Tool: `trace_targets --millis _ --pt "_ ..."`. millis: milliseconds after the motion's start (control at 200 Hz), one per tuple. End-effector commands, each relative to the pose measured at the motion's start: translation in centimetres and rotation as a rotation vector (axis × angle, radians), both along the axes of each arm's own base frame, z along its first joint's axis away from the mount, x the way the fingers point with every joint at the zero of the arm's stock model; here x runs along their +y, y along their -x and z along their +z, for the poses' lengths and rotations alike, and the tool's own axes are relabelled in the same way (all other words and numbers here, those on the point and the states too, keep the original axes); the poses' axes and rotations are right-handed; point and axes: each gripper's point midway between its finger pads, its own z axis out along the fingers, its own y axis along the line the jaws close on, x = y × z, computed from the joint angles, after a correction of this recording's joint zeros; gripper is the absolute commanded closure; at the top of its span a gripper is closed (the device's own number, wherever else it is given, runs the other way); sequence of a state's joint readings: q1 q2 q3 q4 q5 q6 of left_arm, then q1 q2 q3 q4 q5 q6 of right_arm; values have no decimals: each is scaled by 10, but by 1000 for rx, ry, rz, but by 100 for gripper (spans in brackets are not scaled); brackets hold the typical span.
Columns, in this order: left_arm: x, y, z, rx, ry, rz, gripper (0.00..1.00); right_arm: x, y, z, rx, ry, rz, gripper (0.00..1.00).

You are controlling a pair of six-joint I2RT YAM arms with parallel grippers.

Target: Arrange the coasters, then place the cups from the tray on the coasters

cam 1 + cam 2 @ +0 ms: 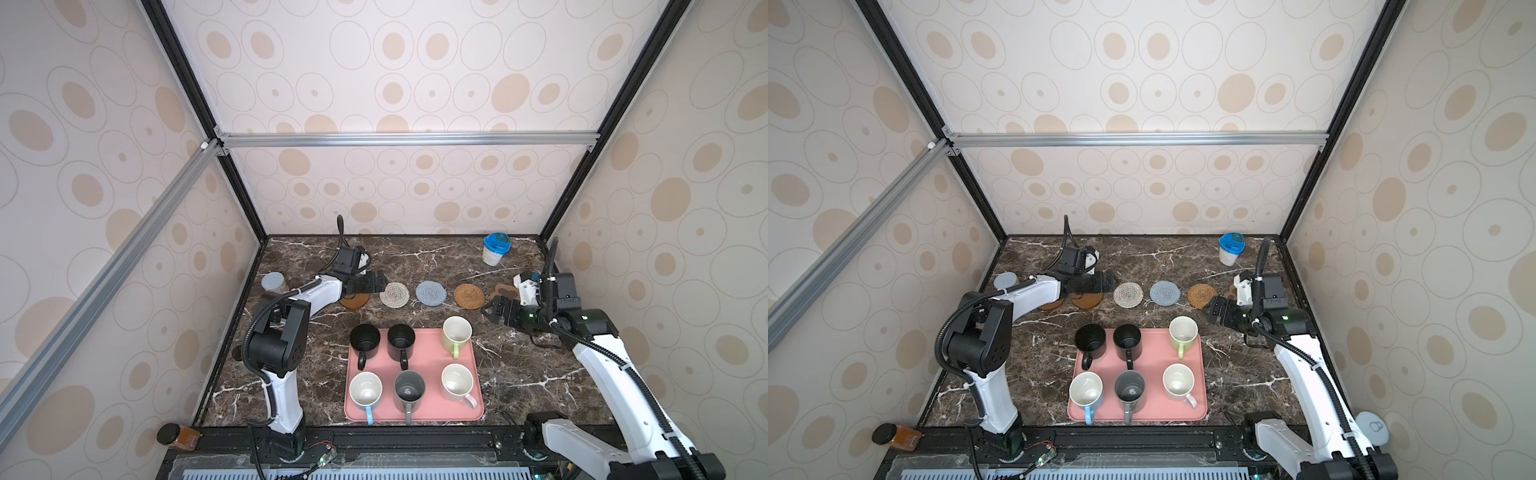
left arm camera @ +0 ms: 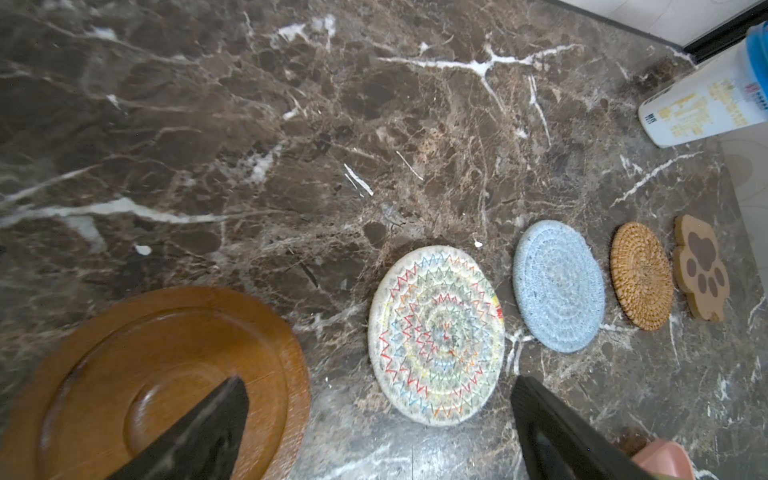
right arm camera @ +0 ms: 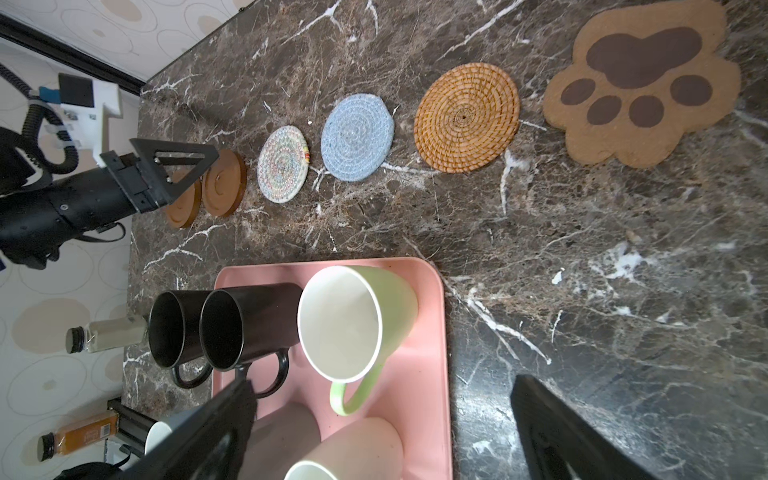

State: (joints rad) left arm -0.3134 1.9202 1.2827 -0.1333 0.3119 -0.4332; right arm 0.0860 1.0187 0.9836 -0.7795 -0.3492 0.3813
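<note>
Tray [image 1: 428, 359] at near table [image 1: 523, 374] edge: six mugs [image 1: 409, 388] aboard, none moved. Six coasters [image 1: 431, 294] rowed beyond, arranging seemingly done. Left gripper [image 1: 374, 284], right gripper [image 1: 496, 309]: released, empty.

Both top views are bright and evenly lit. The patterned walls [image 1: 415, 75] show no hot spots, and the veins of the dark marble tabletop [image 1: 415, 257] stay readable. Shadows are soft and short, sitting close under the mugs [image 1: 456, 332] on the pink tray [image 1: 428, 361], so the light falls diffusely from above. The wide lens splays the frame bars [image 1: 185, 75] outward toward the corners.

In the left wrist view the brown disc [image 2: 166, 353] is smeared with blur. The fingers [image 2: 199, 428] of the left gripper [image 2: 380, 381] are out of focus, and the white tub [image 2: 706, 104] is stretched at the edge, beside a pale reflection on the stone. In the right wrist view the nearest mug [image 3: 357, 453] is soft and the coasters [image 3: 467, 116] are crisp.
</note>
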Motion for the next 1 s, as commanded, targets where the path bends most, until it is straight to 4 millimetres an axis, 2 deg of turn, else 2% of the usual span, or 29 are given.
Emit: trace_targets --millis 0,235,380,575,700,840,995 --pt "2 -3 -3 42 -20 38 0 6 11 -1 21 -32 12 0" --pt "17 2 -35 104 -110 72 0 9 14 -4 39 -46 21 0" --pt "16 3 -50 129 -111 68 0 9 13 -3 42 -46 23 0" --pt "9 -6 -63 141 -96 56 0 10 13 -3 49 -50 23 0" --pt "3 -20 -65 132 -76 64 0 8 14 -2 46 -46 10 0" --pt "-1 -47 -62 91 -54 117 0 7 13 0 37 -48 -1 0" --pt "-15 -74 -62 71 25 146 0 7 12 2 37 -46 2 0"
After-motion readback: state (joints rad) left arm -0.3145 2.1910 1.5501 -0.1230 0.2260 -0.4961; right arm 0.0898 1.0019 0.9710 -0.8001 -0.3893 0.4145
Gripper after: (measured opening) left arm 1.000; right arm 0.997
